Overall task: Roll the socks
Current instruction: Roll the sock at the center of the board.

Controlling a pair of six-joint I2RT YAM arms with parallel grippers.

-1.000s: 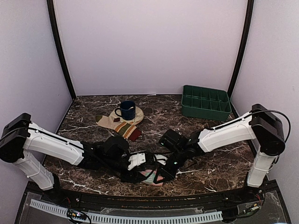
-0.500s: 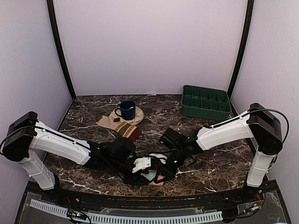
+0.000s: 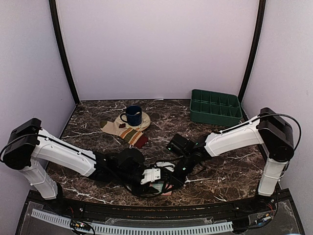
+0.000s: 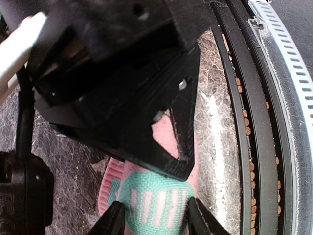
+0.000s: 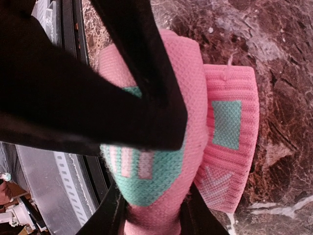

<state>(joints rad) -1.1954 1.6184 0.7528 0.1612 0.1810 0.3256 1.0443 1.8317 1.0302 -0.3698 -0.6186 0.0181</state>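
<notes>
A pink and teal sock (image 3: 161,186) lies bunched into a roll at the table's near edge, mostly hidden under both grippers. My left gripper (image 4: 154,215) is part open around the roll's teal striped end (image 4: 156,203). My right gripper (image 5: 149,215) is shut on the pink roll (image 5: 161,196), its ribbed cuff (image 5: 227,147) lying flat beside it. The other gripper's black finger crosses each wrist view. A second sock (image 3: 124,131), cream with coloured stripes, lies flat further back on the left.
A blue mug (image 3: 132,115) stands on a round coaster on the striped sock's far end. A green divided tray (image 3: 216,106) sits at the back right. The table's black front rail (image 4: 244,122) runs right beside the roll.
My left gripper has shifted only slightly right, over the sock. The right gripper has stayed on the roll. The sock shows less than before.
</notes>
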